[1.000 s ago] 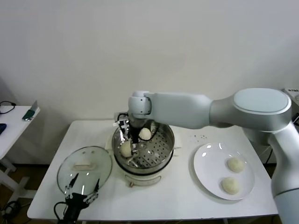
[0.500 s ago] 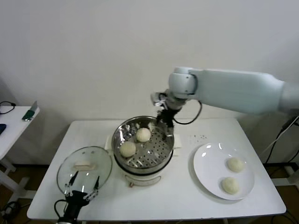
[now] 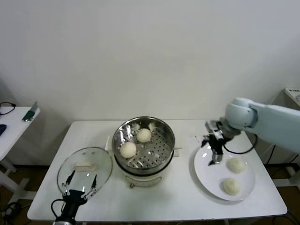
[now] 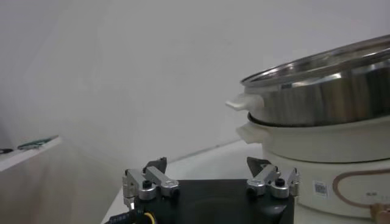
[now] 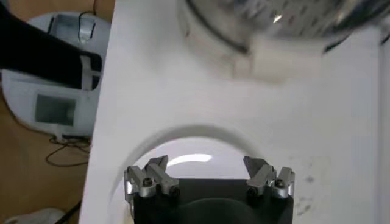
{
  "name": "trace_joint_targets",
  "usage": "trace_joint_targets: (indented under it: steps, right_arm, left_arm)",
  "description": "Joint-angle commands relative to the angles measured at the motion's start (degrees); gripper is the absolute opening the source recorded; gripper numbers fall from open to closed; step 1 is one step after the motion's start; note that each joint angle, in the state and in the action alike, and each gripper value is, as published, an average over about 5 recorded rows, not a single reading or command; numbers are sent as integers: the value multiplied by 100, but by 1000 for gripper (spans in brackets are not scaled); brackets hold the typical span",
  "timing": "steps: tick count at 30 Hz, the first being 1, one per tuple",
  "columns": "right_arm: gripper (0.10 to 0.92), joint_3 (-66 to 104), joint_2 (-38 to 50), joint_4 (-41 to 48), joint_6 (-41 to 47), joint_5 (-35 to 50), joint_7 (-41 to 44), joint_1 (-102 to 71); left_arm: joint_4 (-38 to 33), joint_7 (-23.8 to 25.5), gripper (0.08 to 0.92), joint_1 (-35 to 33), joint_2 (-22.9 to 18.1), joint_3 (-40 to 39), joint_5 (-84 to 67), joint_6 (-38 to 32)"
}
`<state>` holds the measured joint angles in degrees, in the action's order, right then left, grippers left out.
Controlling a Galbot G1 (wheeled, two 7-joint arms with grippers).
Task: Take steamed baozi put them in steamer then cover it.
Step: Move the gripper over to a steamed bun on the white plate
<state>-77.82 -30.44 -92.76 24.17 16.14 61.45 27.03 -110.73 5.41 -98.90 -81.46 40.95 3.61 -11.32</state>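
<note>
— Two buns (image 3: 135, 142) sit in the steamer (image 3: 143, 143); where are the others?
— On the plate (image 3: 211, 176), right of the pot. The right pincer (image 3: 215, 153) hangs over its inner edge, fingers apart and empty; the nearer bun (image 3: 236, 165) lies just outward, with bare plate around it.
— And the left pincer (image 3: 78, 187)?
— Open, raised above the counter's (image 3: 168, 197) front, fingers across the lid's near part in the head view.

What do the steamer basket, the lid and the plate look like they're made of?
Steamer: polished metal, likely stainless steel, with mirror reflections and punched holes. Cover: clear glass, table visible through it, with a metal-looking rim. Plate: glossy white, ceramic or melamine, showing bright highlights.
</note>
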Motion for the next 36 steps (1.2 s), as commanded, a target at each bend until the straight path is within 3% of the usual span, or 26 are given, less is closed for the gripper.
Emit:
trace_joint_targets:
  steps: [1, 31, 36]
  right_arm:
    - [823, 919, 952, 54, -249, -1170, 136, -1748]
    - [820, 1315, 365, 764, -377, -1625, 57, -2380]
    - [754, 1312, 324, 771, -388, -1620, 63, -2369]
  left_arm:
    - [-65, -67, 823, -4, -40, 1, 27, 146]
    - [19, -114, 823, -14, -112, -23, 267, 160]
    - [5, -117, 823, -19, -108, -17, 287, 159]
